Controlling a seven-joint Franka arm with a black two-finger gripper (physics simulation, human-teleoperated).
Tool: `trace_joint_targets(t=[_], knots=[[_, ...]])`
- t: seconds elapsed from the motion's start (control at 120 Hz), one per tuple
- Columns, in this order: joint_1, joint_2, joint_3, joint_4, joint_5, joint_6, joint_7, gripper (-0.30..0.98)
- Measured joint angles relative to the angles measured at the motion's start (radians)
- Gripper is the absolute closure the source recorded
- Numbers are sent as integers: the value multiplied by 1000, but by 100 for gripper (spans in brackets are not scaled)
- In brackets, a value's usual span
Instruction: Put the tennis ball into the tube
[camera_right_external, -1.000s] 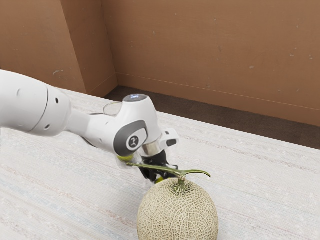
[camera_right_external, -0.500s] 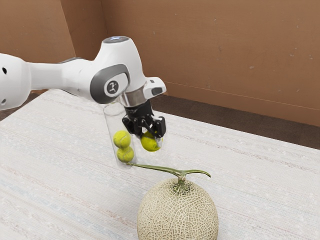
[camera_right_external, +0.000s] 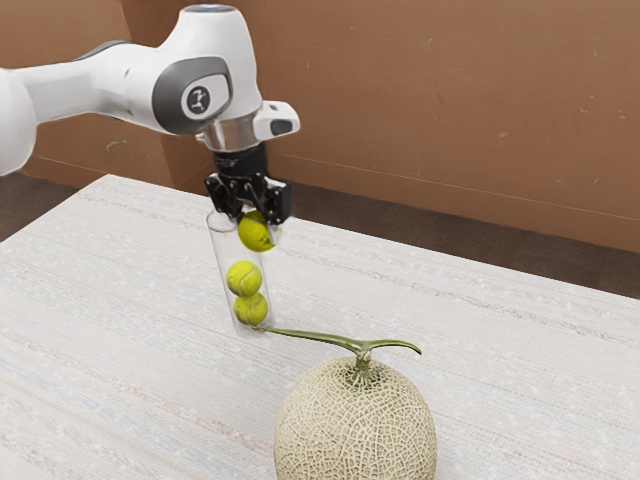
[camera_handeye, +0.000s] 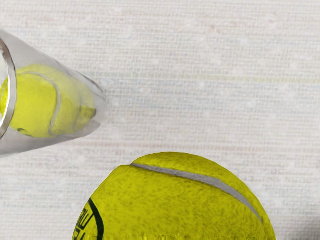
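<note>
My black gripper (camera_right_external: 258, 218) is shut on a yellow tennis ball (camera_right_external: 257, 232), high above the table. The clear tube (camera_right_external: 222, 255) stands upright with two tennis balls stacked inside, the upper one (camera_right_external: 243, 278) resting on the lower one (camera_right_external: 250, 308). In the exterior view the held ball overlaps the tube's upper right part. In the wrist view the held ball (camera_handeye: 175, 200) looms large at the lower edge, beside the tube (camera_handeye: 60, 140) and not over its open mouth.
A netted melon (camera_right_external: 355, 425) with a green stem (camera_right_external: 365, 346) sits in the exterior view's foreground. The pale table (camera_right_external: 480, 350) extends toward a brown wall (camera_right_external: 430, 100) behind.
My hand has risen from low by the melon and moved toward the exterior view's left, carrying the ball up beside the tube's top. The tube and melon have not moved.
</note>
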Motion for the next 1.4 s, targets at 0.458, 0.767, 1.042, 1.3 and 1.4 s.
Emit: trace_joint_targets(t=[0.458,0.767,1.042,1.3,1.4], knots=[[17,99,106,154,14,-30,140,39],[60,167,115,229,43,-28,216,36],[68,184,114,240,52,-32,259,36],[68,169,108,212,50,-48,285,32],[68,169,108,210,46,-52,293,23]])
